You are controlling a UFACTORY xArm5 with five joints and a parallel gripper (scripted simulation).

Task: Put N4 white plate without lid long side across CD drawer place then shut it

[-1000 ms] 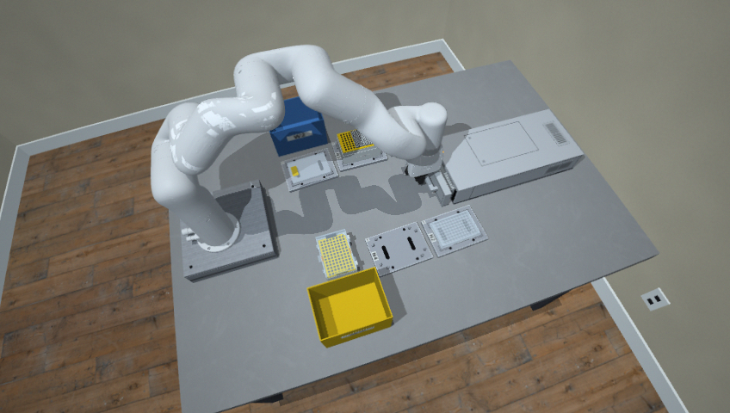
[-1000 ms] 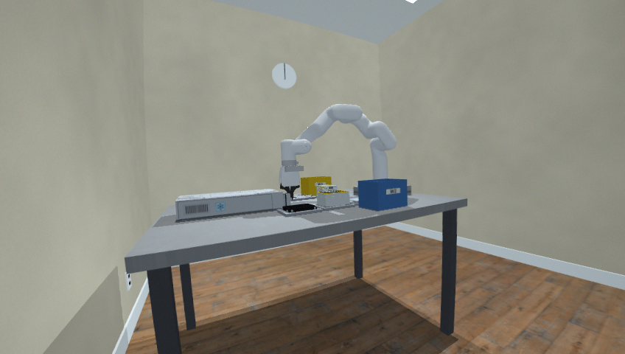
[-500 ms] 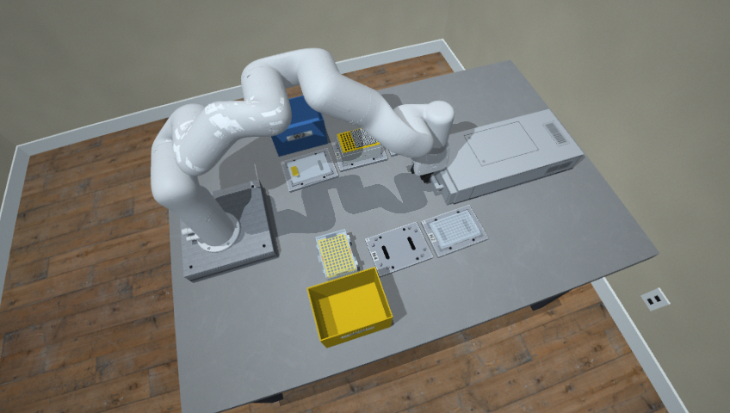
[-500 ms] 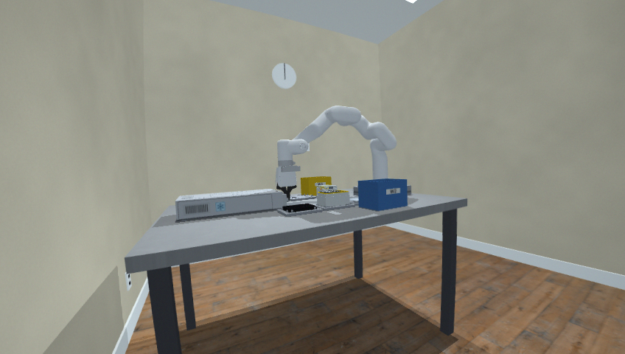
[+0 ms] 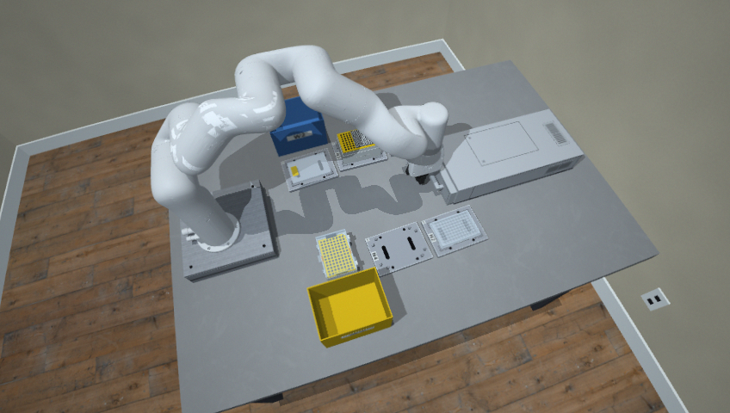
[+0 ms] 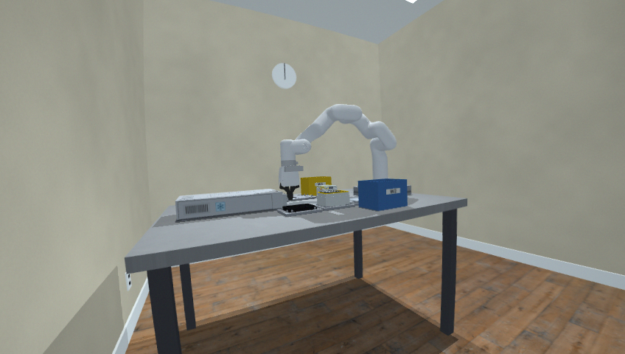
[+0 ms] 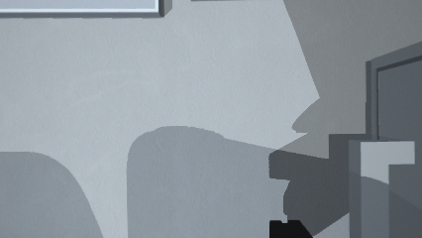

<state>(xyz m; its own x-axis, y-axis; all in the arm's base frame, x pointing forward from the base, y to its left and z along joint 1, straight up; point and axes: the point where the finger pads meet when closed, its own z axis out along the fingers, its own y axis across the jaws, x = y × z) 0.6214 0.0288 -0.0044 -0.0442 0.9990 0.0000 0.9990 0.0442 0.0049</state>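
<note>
White and translucent, the rectangular well plate (image 5: 454,228) lies flat in a light grey work nest (image 5: 477,236) on the near side of the grey table (image 5: 537,266), well apart from the gripper. Just left of it sits a bare grey nest plate with two dark slots (image 5: 397,249), and left of that a yellow grid-topped tip box (image 5: 336,254) above an open yellow plastic bin (image 5: 349,311).

Across the bench, the long grey box-shaped cooler (image 5: 512,153) lies with its left end facing the gripper (image 5: 423,179). The drawer looks pushed in, and I cannot make out a lit lamp on it. The gripper hangs from the white arm (image 5: 327,87) just beside that end, low over the table, its jaws fully closed with nothing between them. From the wrist camera, only a dark fingertip (image 7: 287,229) shows at the bottom edge, with the cooler's grey front (image 7: 396,99) on the right.

Behind the arm stand a blue bin (image 5: 300,127), a nest with a small yellow piece (image 5: 308,170) and a yellow-and-grey rack (image 5: 355,142). The arm rises from a grey base block (image 5: 256,204).
</note>
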